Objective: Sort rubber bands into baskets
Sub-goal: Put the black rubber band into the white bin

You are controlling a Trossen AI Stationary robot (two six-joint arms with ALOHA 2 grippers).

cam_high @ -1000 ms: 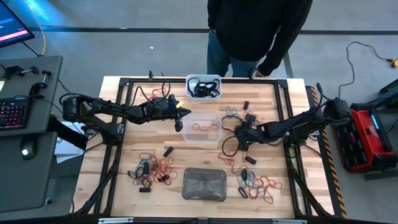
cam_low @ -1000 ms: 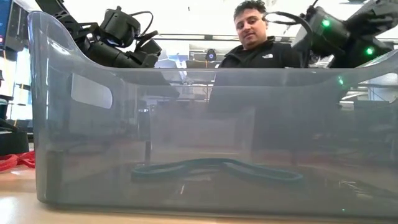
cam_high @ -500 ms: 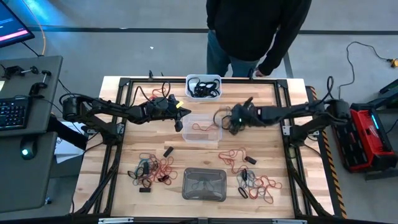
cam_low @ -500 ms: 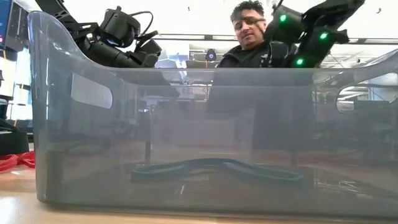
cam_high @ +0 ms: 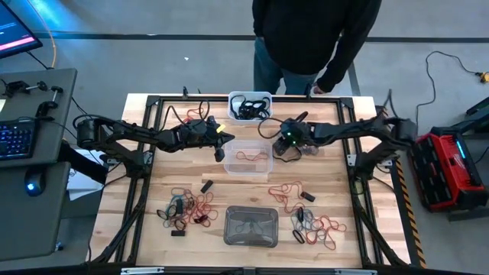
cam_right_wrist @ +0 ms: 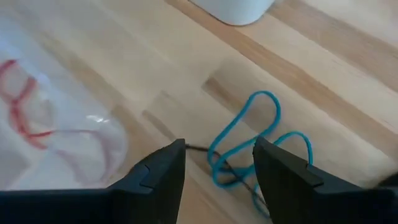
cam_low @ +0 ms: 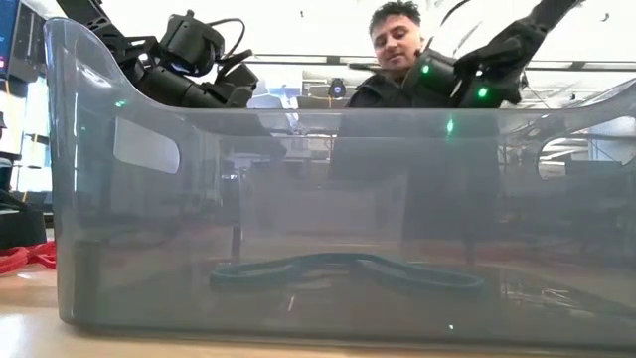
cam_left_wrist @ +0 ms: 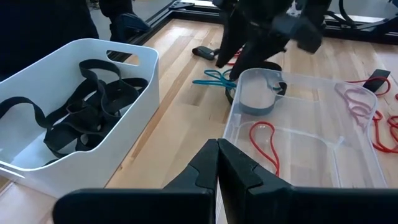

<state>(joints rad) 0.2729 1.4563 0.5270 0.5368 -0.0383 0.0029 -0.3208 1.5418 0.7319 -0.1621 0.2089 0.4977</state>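
My right gripper (cam_right_wrist: 217, 180) stands open above a blue-teal rubber band (cam_right_wrist: 249, 146) that lies flat on the wood between its fingers; in the high view it (cam_high: 287, 147) is off the clear basket's (cam_high: 247, 156) far right corner. One red band (cam_left_wrist: 266, 142) lies in the clear basket. The white basket (cam_high: 250, 105) holds black bands (cam_left_wrist: 81, 118). The grey basket (cam_high: 250, 225) holds a teal band (cam_low: 348, 268). My left gripper (cam_left_wrist: 217, 165) waits shut over the clear basket's left rim. Loose bands lie in heaps at the near left (cam_high: 187, 210) and near right (cam_high: 317, 228).
A person in dark clothes (cam_high: 313, 38) stands at the table's far edge. A red band (cam_high: 290, 189) and small black pieces (cam_high: 206, 186) lie on the wood between the baskets. The grey basket's wall (cam_low: 298, 199) fills the low view.
My right gripper has swung from the table's right middle toward the far edge and a little left, to the teal band beside the clear basket, and its wrist has rolled on the way.
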